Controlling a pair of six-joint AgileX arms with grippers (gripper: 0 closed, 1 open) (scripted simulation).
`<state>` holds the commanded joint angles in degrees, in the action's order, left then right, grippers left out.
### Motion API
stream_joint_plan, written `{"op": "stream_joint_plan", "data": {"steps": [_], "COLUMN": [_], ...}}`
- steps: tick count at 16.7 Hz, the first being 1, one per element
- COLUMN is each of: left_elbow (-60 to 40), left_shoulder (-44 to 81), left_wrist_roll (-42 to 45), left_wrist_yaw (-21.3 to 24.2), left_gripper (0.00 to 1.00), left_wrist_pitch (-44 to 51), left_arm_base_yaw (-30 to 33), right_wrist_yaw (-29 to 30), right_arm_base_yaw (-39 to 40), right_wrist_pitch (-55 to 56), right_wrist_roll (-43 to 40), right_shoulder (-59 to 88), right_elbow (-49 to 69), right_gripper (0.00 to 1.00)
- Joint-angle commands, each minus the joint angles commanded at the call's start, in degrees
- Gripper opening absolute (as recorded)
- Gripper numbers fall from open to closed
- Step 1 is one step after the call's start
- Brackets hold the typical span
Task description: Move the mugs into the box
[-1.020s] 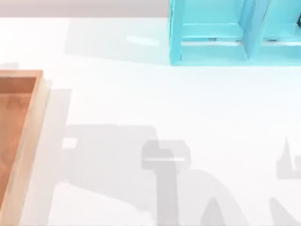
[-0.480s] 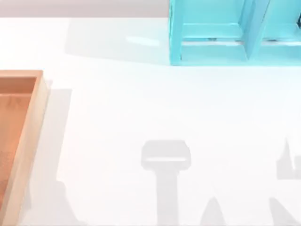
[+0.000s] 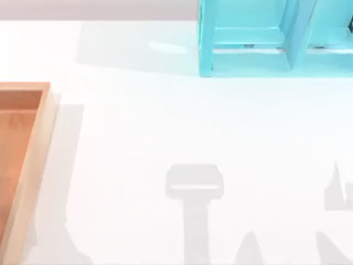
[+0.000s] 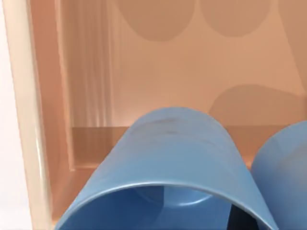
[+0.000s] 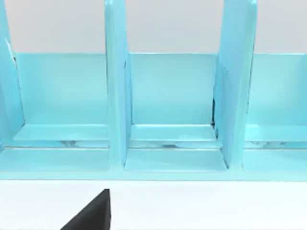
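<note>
Close up, the left end effector's grip cannot be told behind two mugs over the box.

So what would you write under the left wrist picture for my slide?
Two plain blue cups side by side over the orange-brown floor of the light-brown wooden box.

Rendered simulation: bare white table.
</note>
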<state>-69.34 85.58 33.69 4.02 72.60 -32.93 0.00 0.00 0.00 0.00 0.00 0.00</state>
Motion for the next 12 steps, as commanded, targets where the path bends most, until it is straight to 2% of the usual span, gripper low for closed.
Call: {"op": "stream_joint_plan", "data": {"steps": [5, 10, 12], "left_elbow": [8.5, 9.5, 9.5], "left_shoulder": [0.0, 0.0, 0.0], "left_wrist_roll": [-1.2, -1.4, -1.4], "left_wrist_yaw": [0.0, 0.1, 0.1], "left_gripper": [0.00, 0.00, 0.15], "left_wrist_pitch": [-8.3, -9.3, -9.3], "left_arm_base_yaw": [1.2, 1.3, 1.3], "right_wrist_yaw": [0.0, 0.0, 0.0], "right_arm_base_yaw": [0.0, 0.0, 0.0], "right_wrist_pitch": [0.0, 0.0, 0.0], "right_wrist_roll": [0.0, 0.0, 0.0], "right_shoulder": [0.0, 0.0, 0.0], "right_elbow": [0.0, 0.0, 0.0], "right_gripper": [1.00, 1.00, 1.00]}}
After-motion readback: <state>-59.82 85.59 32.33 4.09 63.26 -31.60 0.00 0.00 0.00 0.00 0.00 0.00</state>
